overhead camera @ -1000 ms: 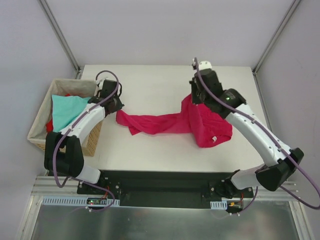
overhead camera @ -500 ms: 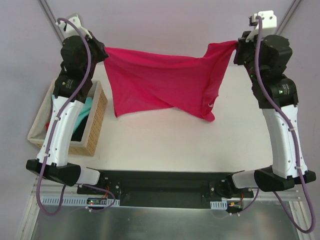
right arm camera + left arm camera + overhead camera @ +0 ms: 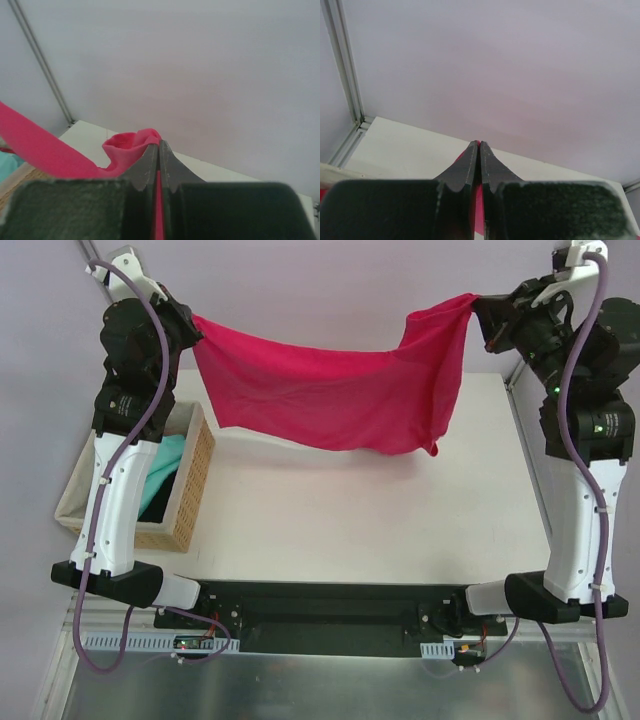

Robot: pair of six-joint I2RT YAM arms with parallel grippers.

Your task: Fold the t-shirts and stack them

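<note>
Crimson t-shirt (image 3: 330,405) spread aloft, upper frame.
I hold opposite corners, left gripper (image 3: 194,331) and right gripper (image 3: 479,311) clamped tight on cloth that looks limp and light, sagging mid-span.

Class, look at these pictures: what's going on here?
A robot holds a crimson t-shirt stretched between its grippers, raised above the table. The left gripper pinches one corner and the right gripper the other, both shut on the cloth. It sags in the middle, not yet folded. A teal shirt lies in the basket at the left.
</note>
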